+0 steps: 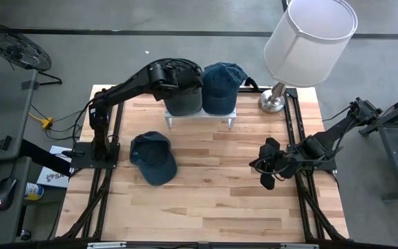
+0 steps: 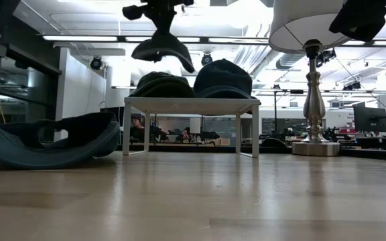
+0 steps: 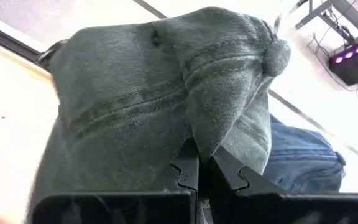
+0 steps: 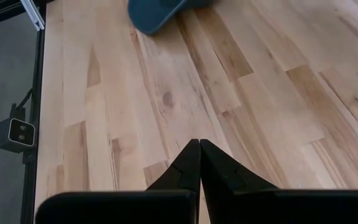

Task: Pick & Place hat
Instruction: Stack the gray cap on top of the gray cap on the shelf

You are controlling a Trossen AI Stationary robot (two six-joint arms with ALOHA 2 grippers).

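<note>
My left gripper [image 1: 178, 81] is shut on a grey-green cap [image 3: 142, 106] and holds it over the left half of the white rack [image 1: 199, 119] at the table's far side. In the low view this cap [image 2: 165, 48] hangs above another dark cap [image 2: 161, 84] lying on the rack. A blue cap [image 1: 221, 86] sits crown-up on the rack's right half. A third, dark blue cap [image 1: 154, 158] lies on the table at left centre. My right gripper [image 1: 267, 180] waits shut above the table's right side, holding nothing. My left gripper pinches a fold of the grey-green cap's crown [image 3: 205, 134] between its two fingers, just below the top button [image 3: 277, 55]. The fingers slant downward, coming from the table's left. The cap is lifted clear of the rack, its brim [image 2: 179, 59] drooping below the gripper.
A table lamp with a white shade [image 1: 309, 34] and metal base [image 1: 273, 102] stands at the far right, close to the rack. Bare wood lies between the rack and the near edge [image 4: 229, 93].
</note>
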